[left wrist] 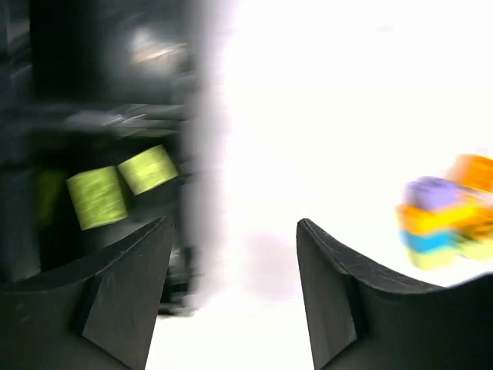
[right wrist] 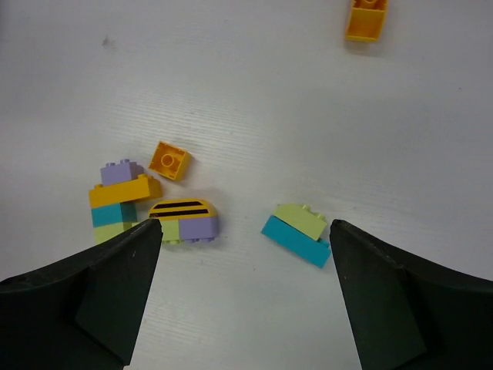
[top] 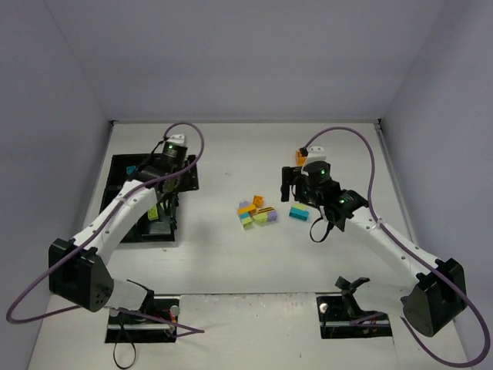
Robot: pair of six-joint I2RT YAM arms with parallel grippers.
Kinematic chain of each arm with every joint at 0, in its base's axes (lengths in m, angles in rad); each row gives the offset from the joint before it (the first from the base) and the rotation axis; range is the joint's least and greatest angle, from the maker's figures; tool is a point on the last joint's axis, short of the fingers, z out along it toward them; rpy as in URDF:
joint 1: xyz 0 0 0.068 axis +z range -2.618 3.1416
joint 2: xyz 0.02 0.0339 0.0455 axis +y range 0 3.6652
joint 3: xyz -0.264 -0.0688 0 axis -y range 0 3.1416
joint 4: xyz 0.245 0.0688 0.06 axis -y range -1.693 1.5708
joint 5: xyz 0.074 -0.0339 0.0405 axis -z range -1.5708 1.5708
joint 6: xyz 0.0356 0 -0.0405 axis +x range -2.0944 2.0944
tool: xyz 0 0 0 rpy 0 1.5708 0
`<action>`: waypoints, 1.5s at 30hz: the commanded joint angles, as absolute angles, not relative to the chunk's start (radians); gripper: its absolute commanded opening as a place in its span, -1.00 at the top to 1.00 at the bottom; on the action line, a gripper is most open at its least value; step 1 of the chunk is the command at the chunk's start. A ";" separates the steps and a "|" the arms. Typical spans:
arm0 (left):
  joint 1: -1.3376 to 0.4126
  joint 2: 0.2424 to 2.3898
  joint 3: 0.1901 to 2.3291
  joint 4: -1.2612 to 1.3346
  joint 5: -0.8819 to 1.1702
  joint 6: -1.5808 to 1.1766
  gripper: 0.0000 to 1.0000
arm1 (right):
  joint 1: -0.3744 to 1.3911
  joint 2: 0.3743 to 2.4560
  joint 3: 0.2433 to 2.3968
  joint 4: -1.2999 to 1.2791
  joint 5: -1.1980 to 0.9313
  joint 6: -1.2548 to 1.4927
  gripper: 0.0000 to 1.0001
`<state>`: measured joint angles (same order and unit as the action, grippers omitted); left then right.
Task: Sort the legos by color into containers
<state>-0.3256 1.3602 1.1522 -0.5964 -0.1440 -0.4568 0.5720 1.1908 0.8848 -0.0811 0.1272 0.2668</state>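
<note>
— What is the largest thing here?
— The flat white table (top: 246,258). On its left part lies the black rectangular plastic tray (top: 123,171), divided into compartments, and the white left arm (top: 115,216) reaches across it.

— How does the left gripper stand?
— The left gripper (left wrist: 233,223) hangs over the tray's right edge. Its jaws are apart with nothing between them. That wrist view is blurred, but two lime-green plastic bricks (left wrist: 96,196) lie side by side inside the tray. I cannot tell which compartment they are in.

— And the right gripper?
— The right gripper (right wrist: 245,225) hovers over the table right of centre, jaws spread wide and empty. Below it, nearer its right finger, sits a lime brick stacked on a teal brick (right wrist: 296,233), lying askew on the table.

— Which legos are loose on the table?
— Left of that pair stands a mixed stack of purple, orange, teal and lime bricks (right wrist: 119,202). Just beside the stack is a yellow half-round piece with black stripes (right wrist: 183,208), which sits on a lime and a purple brick. A small square orange brick (right wrist: 169,159) lies near them, hollow underside up. Well apart, at the far side, is a lone orange brick (right wrist: 366,19). All of these lie outside the tray.
</note>
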 commanded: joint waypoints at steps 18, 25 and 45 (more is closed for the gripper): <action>-0.779 2.043 1.762 -0.502 -0.115 -0.437 -0.18 | 0.422 1.075 0.785 -0.183 0.137 0.443 -0.74; -0.792 2.143 1.819 -0.548 -0.126 -0.485 -0.05 | 0.420 1.022 0.764 -0.209 0.146 0.449 -0.74; -0.655 1.947 1.801 -0.580 -0.167 -0.456 1.00 | 0.417 1.025 0.776 -0.213 0.158 0.426 -0.74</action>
